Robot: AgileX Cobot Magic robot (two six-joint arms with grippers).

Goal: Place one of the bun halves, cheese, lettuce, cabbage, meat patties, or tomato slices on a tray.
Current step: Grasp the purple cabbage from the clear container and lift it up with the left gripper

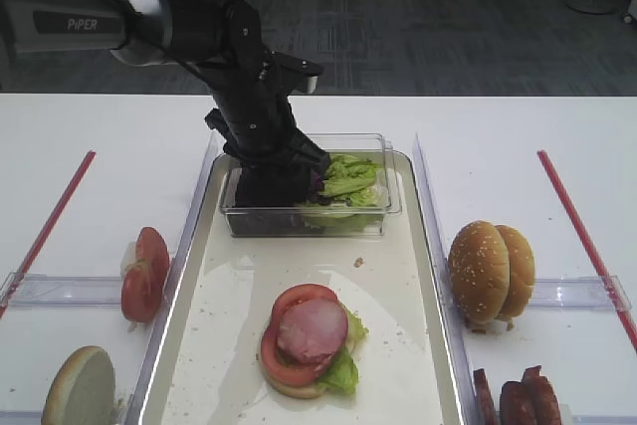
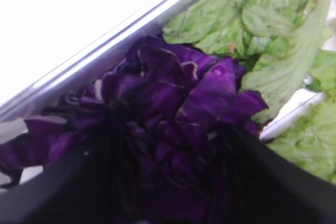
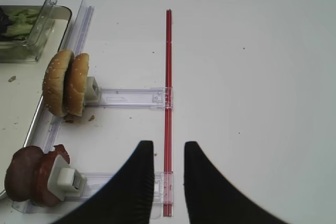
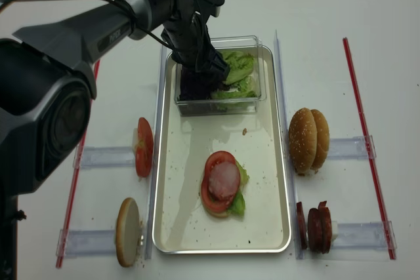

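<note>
Dark purple cabbage (image 2: pixel 173 93) lies in the left end of a clear plastic box (image 1: pixel 309 221), beside light green lettuce (image 1: pixel 350 174). My left gripper (image 2: pixel 168 140) reaches down into the box. Its jaws stand open on either side of the cabbage clump, which fills the gap between them. The box sits at the far end of the long tray (image 1: pixel 229 306). Nearer on the tray is a stack of bun half, lettuce, tomato and a pink meat slice (image 1: pixel 312 330). My right gripper (image 3: pixel 168 145) hovers open over the table on the right, above a red strip (image 3: pixel 168 77), holding nothing.
Tomato slices (image 1: pixel 146 274) and a pale bun half (image 1: pixel 80 385) stand in clear holders left of the tray. Sesame bun halves (image 1: pixel 490 271) and dark meat patties (image 1: pixel 518 400) stand in holders on the right. Red strips edge both sides of the table.
</note>
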